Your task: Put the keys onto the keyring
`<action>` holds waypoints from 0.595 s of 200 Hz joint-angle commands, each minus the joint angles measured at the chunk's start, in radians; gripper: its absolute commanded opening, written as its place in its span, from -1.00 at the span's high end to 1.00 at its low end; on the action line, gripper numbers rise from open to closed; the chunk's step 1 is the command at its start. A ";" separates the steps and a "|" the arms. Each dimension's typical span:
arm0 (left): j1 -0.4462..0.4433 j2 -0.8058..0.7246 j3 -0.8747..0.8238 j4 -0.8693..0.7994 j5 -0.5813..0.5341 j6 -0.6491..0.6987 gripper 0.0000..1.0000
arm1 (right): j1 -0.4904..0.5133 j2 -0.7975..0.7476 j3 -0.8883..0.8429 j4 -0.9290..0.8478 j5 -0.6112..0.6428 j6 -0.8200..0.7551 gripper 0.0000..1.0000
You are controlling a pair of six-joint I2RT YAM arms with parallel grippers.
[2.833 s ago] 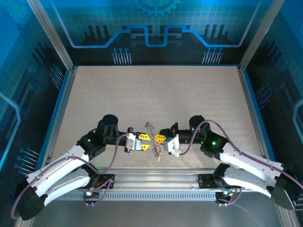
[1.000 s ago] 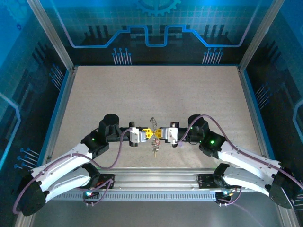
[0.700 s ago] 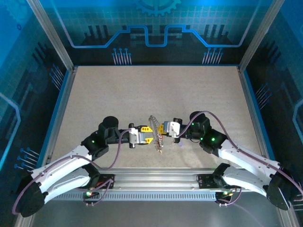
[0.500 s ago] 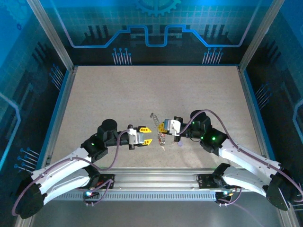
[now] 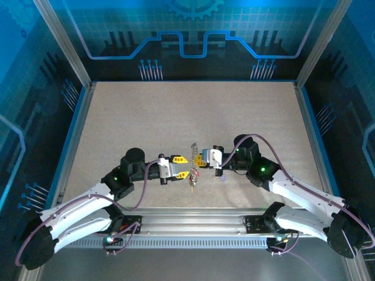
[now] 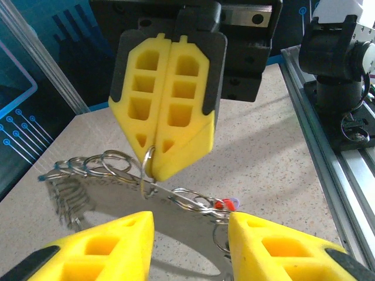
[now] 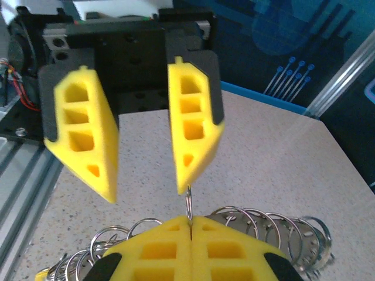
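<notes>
Near-left corner of the tabletop (image 5: 187, 111): the left arm (image 5: 88, 205) is reaching from its base toward the middle of the near edge.
Left gripper (image 5: 183, 167): its yellow fingers are standing apart and are gripping nothing. The tips are pointing rightward at the ring cluster just beyond them; contact cannot be told.
Keyring (image 7: 188, 202): it is hanging close to the middle of the near edge, between both grippers. In the wrist views it is showing as a flat grey metal band.
Small rings (image 6: 111, 159): a row of split rings is trailing out on both sides of the pinch point and is casting a shadow on the tabletop.
Keys (image 6: 221, 204): a red head is sitting among the rings and a pale lilac head is lying on the tabletop below the right gripper. Whether the red one is threaded on the keyring cannot be told.
Right gripper (image 5: 197, 160): its fingers are pressing together and are clamping one small split ring at their tips.
Right arm (image 5: 299, 196): it is reaching in from the near-right corner.
</notes>
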 commanded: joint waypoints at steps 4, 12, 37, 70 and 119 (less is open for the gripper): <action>-0.005 0.005 0.010 0.025 0.004 0.006 0.21 | -0.010 -0.002 0.034 0.014 -0.108 -0.034 1.00; -0.005 0.005 0.010 0.024 0.004 0.009 0.21 | -0.010 -0.003 0.034 0.011 -0.121 -0.038 1.00; -0.004 0.002 0.009 0.023 0.018 0.013 0.23 | -0.009 -0.008 0.032 0.011 -0.162 -0.056 1.00; -0.005 -0.015 -0.002 0.043 0.053 0.021 0.35 | -0.010 -0.022 0.019 0.030 -0.232 -0.106 1.00; -0.005 -0.021 0.007 0.075 0.144 0.024 0.65 | -0.008 -0.020 -0.019 0.175 -0.284 -0.107 1.00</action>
